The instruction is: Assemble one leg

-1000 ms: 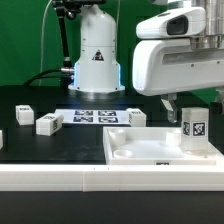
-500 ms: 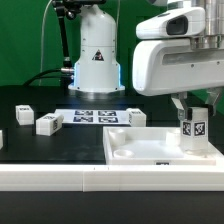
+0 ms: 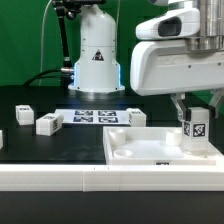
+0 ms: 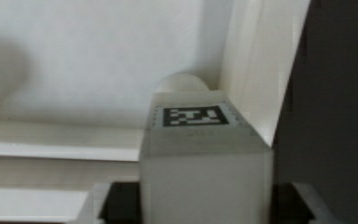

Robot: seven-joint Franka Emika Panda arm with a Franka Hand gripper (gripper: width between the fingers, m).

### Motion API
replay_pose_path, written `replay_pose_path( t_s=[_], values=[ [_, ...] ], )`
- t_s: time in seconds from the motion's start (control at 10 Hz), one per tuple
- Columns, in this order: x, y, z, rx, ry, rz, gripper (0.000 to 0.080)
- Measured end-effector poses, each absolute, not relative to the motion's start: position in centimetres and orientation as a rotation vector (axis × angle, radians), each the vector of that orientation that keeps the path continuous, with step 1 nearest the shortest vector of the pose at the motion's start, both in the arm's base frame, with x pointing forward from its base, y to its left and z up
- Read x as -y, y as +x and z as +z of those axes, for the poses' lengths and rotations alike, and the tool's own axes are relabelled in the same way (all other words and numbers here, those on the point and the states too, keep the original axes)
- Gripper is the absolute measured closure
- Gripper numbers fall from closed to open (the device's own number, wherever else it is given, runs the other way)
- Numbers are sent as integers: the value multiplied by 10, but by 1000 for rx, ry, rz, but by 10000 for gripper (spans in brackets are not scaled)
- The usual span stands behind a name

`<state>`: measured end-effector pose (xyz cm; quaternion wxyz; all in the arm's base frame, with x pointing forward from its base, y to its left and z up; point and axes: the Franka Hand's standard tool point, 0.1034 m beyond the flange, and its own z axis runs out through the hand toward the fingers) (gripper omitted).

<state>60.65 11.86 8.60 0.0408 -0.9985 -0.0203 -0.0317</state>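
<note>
My gripper [image 3: 196, 110] is shut on a white leg [image 3: 194, 130] with a square tag on its face. It holds the leg upright over the right end of the wide flat white panel [image 3: 140, 150]. In the wrist view the leg [image 4: 202, 150] fills the middle between the dark fingers [image 4: 119, 200], its tagged end pointing at the panel [image 4: 87, 60]. I cannot tell whether the leg's lower end touches the panel. Four more legs lie on the black table: one cut off at the left edge [image 3: 23, 113], two near it [image 3: 48, 123], one behind the panel [image 3: 136, 118].
The marker board [image 3: 95, 116] lies flat at the foot of the arm's white base [image 3: 96, 60]. A white rail [image 3: 50, 176] runs along the table's front edge. Green backdrop behind.
The gripper has closed on the leg. Nothing else has moved.
</note>
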Motion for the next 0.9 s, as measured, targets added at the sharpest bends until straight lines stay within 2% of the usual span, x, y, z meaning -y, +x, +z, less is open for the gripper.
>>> replay_pose_path(
  t_s=[0.7, 0.9],
  values=[
    [-118, 611, 85, -1164, -2832, -121, 506],
    [-101, 616, 86, -1079, -2846, -116, 506]
  ],
)
